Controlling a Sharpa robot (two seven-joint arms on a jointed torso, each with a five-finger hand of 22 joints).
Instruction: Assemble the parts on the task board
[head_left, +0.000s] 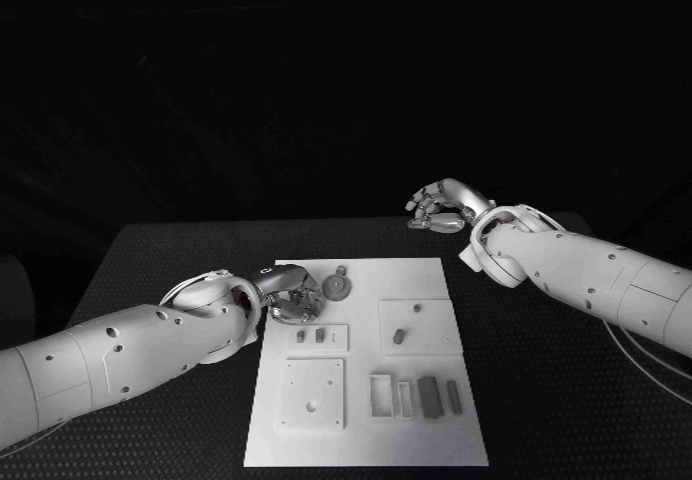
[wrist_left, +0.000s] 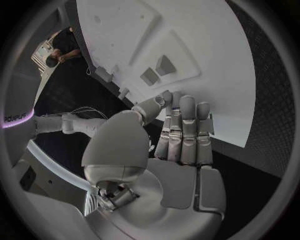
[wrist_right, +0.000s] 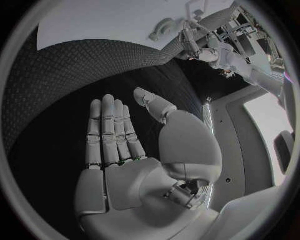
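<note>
On the task board (head_left: 433, 400), several parts (head_left: 428, 397).

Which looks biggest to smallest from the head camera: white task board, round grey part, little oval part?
1. White task board
2. Round grey part
3. Little oval part

One white task board (head_left: 433, 420) lies on one black table (head_left: 173, 260). On the board I count about six small grey parts: one round piece (head_left: 335, 288) at its far edge, two pegs (head_left: 310, 337), one oval piece (head_left: 398, 336), and two bars (head_left: 428, 396) near its front right. Two hands: left hand (head_left: 293, 298), right hand (head_left: 440, 209).
</note>
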